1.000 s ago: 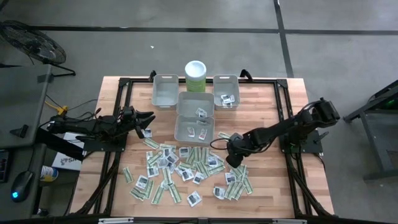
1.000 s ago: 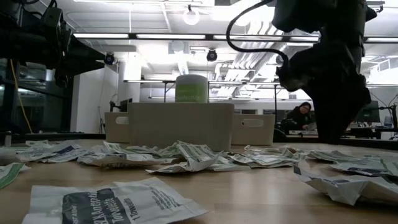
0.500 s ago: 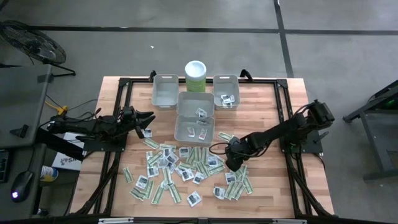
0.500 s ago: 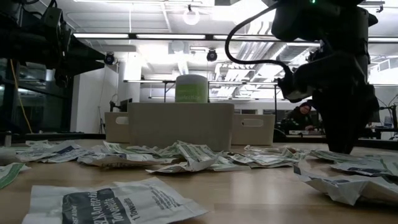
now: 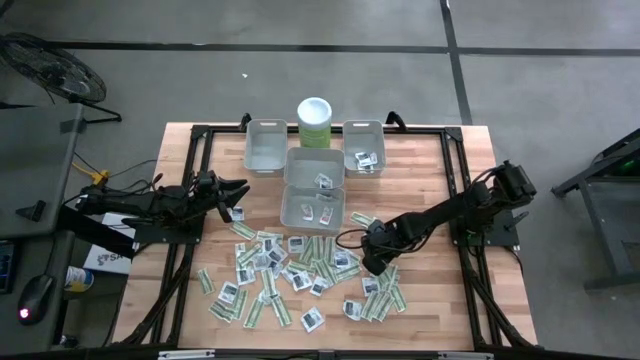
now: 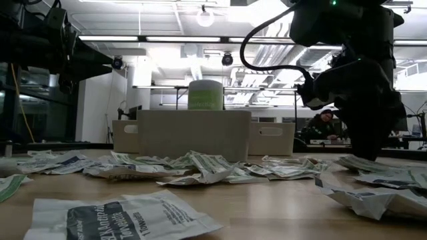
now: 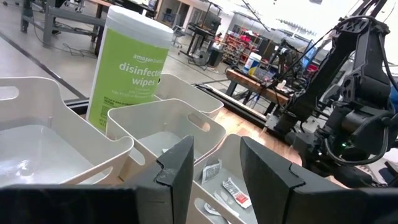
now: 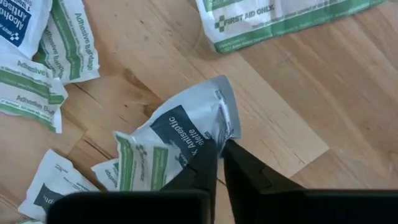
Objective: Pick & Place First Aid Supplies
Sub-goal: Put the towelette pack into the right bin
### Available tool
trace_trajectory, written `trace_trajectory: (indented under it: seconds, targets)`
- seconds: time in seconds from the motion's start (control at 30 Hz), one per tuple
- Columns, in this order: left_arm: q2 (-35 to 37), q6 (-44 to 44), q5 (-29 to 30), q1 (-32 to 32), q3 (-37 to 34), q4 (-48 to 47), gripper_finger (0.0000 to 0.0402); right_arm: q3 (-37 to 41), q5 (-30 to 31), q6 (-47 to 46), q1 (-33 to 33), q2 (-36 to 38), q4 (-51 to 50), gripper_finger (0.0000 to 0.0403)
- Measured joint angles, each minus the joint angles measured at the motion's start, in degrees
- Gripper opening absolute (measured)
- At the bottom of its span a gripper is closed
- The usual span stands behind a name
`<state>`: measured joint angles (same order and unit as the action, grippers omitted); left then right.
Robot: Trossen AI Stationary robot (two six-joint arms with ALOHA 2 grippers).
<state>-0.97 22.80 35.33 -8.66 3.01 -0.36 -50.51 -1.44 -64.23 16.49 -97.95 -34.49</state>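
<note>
Right gripper point(image 8: 219, 152) pinches antiseptic packet point(image 8: 186, 127) on table point(image 8: 292, 87).

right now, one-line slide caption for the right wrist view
Right pincer shut on a crumpled antiseptic towelette packet amid adhesive bandage packets on the wooden table.

Packet point(image 8: 186, 134) edge hidden between right pincer point(image 8: 219, 163) fingertips

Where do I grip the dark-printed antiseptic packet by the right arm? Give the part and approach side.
Take the antiseptic packet by its free printed edge, coming straight down from above. It lies nearly flat and crumpled on the table, and a green-striped packet crowds its other end. The right gripper is shut on that edge. The left gripper waits farther left.
</note>
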Motion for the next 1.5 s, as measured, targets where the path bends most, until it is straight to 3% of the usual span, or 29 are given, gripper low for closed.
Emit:
trace_trajectory:
  seconds: [0.3,0.83,1.2,1.5]
  targets:
    - [-0.02,0.00,0.00,0.01,0.00,0.00,0.0131,-6.25,2.89,0.69,-1.48,2.47,-4.38,0.0001]
    - [0.00,0.00,0.00,0.02,0.00,-0.02,0.0131,-32.23,12.46,6.67,-10.59,2.69,-32.58,0.0001]
    - [0.00,-0.02,0.00,0.00,0.00,-0.02,0.0131,-34.00,12.00,12.55,-23.25,2.71,-37.91,0.0000]
    - [0.00,-0.01,0.00,0.01,0.00,-0.02,0.0131,-34.06,13.32,30.01,-36.81,2.73,-37.11,0.0000]
